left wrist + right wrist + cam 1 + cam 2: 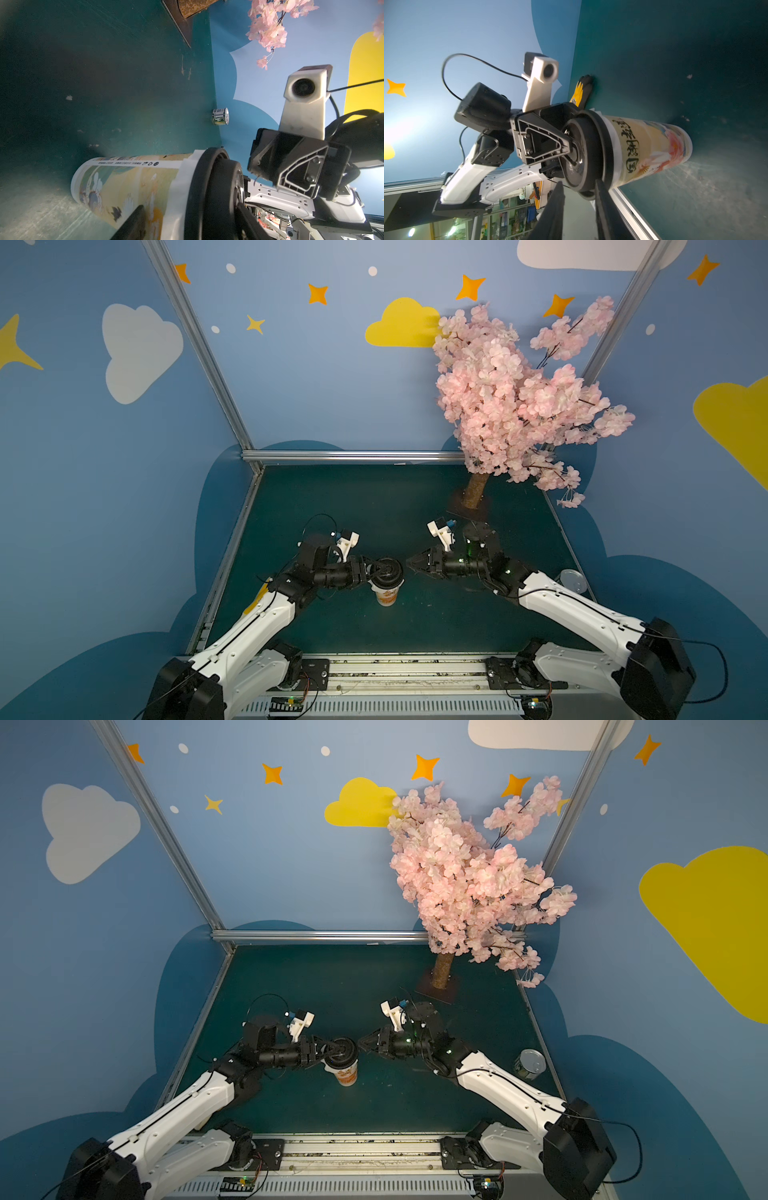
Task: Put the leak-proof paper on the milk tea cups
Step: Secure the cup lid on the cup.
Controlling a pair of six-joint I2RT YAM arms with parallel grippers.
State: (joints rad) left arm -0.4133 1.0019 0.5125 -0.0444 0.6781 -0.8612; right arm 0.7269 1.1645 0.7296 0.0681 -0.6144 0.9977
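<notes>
The milk tea cup [386, 598] [348, 1077] stands upright mid-table, white with orange-yellow print. The leak-proof paper [182, 187] [611, 145] drapes over its mouth, showing as a white band below a black round lid [387, 570] [583, 153] that sits on top. My left gripper [375, 568] [191, 222] reaches in from the left, jaws wide apart. One finger [566, 148] rests on the lid's top, the other finger [133, 222] lies along the cup's side. My right gripper [409, 562] [579, 182] hovers just right of the lid, with a narrow empty gap between its fingers.
A small metal can [572, 580] [220, 116] stands near the table's right edge. A pink blossom tree [519, 406] rises from the back right, its trunk [473, 489] on a brown base. A yellow and black glove [581, 91] lies at the left edge.
</notes>
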